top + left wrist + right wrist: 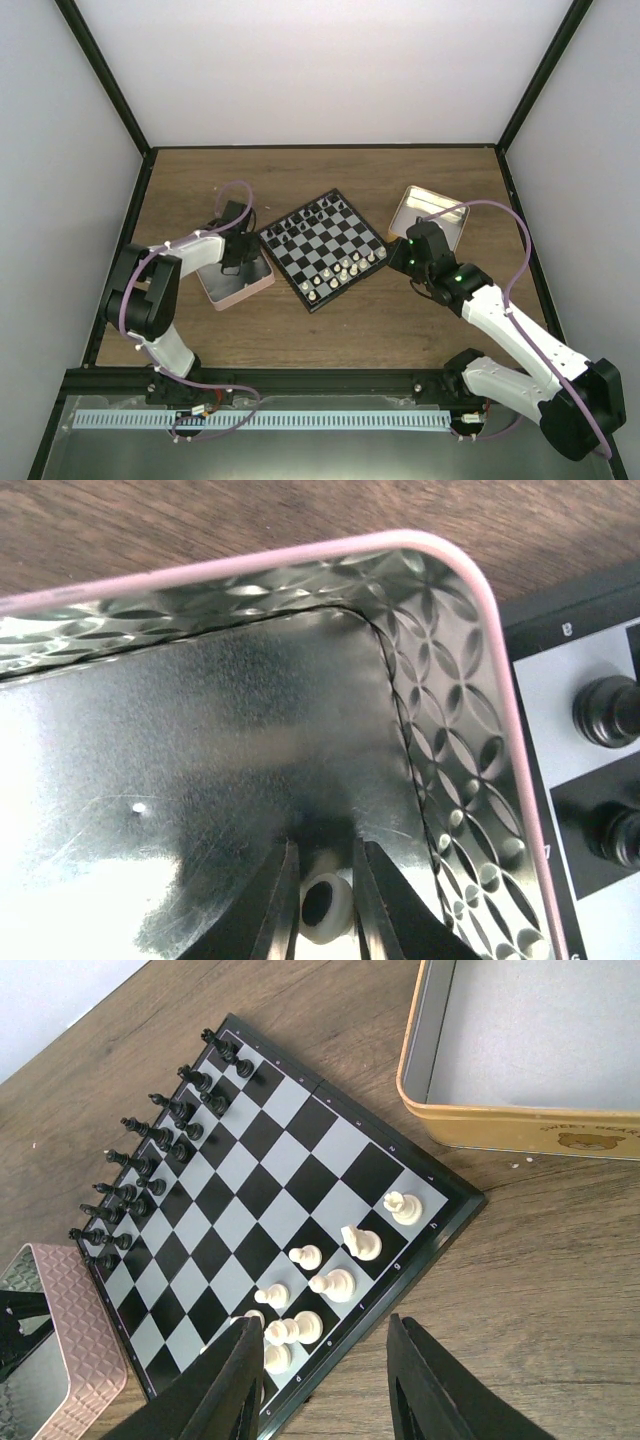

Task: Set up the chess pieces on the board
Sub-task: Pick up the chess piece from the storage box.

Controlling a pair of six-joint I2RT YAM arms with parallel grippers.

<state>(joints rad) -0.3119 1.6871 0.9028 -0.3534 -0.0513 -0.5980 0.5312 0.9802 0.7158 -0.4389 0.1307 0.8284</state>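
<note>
1. Top external view: the board [322,248] lies turned like a diamond in the middle of the wooden tabletop [200,180].
   - The black pieces [312,214] line its far-left edge. The cream chess pieces [347,268] stand in a cluster along its near-right edge.
   - A pink tin [236,280] sits just beside the board's left corner, and a gold tin [428,214] lies near its right corner.
   - The left arm [150,290] reaches into the pink tin. The right arm [510,320] ends near the board's right corner, in front of the gold tin.
   - From this view I cannot tell how either set of jaws stands.

2. Left wrist view: the left jaws are down inside the pink tin [470,590], over its shiny floor and near one rounded corner.
   - The two dark fingers [275,900] are clamped on one cream piece [325,907]. It is seen end-on as a pale ring with a dark centre.
   - Beyond the tin's wall, the board's rim [580,600] and two black pieces [610,710] show at the right.

3. Right wrist view: the right jaws are wide apart, with their fingers [240,1385] framing the board's near rim and bare tabletop [540,1290].
   - On the board [260,1190], the cream chess pieces [333,1283] stand scattered over the two nearest rows, and one is half hidden behind the left finger.
   - The black pieces [150,1150] fill the two far rows.
   - The gold tin [520,1125] lies open at the upper right, and the pink tin [75,1330] is at the lower left.
</note>
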